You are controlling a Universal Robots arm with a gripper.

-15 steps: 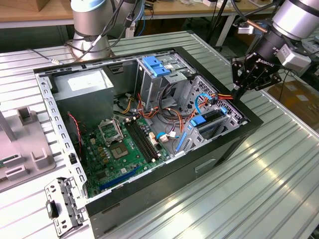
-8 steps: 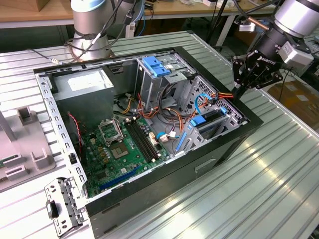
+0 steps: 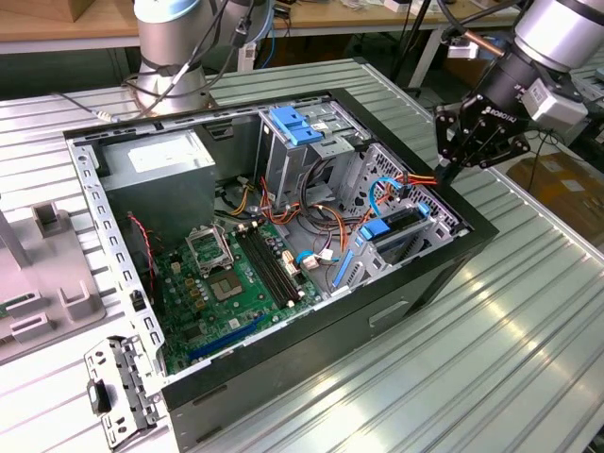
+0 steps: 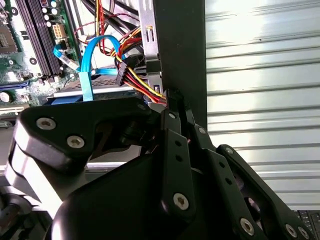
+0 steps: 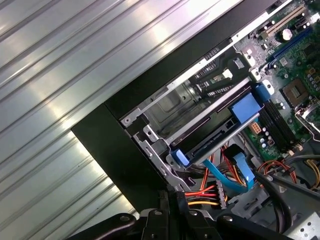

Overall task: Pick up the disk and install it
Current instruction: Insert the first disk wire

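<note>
The bench (image 3: pixel 528 311) is ribbed metal sheeting, and an open black computer case (image 3: pixel 283 368) lies on it with its side panel off. Behind it I see a workshop with wooden tables and loose cabling.

Location of the task's thing: the disk (image 3: pixel 396 225) already sits in the drive cage (image 3: pixel 415 203) at the case corner toward the exterior view's right. In the first wrist view I see the disk (image 5: pixel 215 142) edge-on, with blue carrier rails at its ends and a blue tab on top. A flat blue data cable (image 5: pixel 235 170) and a red, yellow and black power cable (image 5: pixel 200 195) run to its connector end. I cannot tell whether it is fully seated.

Handling, as I judge it:
1. The disk is rigid metal, moderately heavy and sensitive to shock.
2. The plastic rails flex slightly and will slide in the cage guides.
3. The bare flat faces look slippery. I would take hold across the 2 railed long edges, clear of the connectors.

Position relative to the fingers: the gripper (image 3: pixel 451 160) hangs just above the case rim beside the cage, near the disk's cabled end and not touching it. In the second wrist view the gripper (image 4: pixel 172 97) has its black linkage drawn together, so I read the fingers as closed, with the power cable's wires held between them.
</note>
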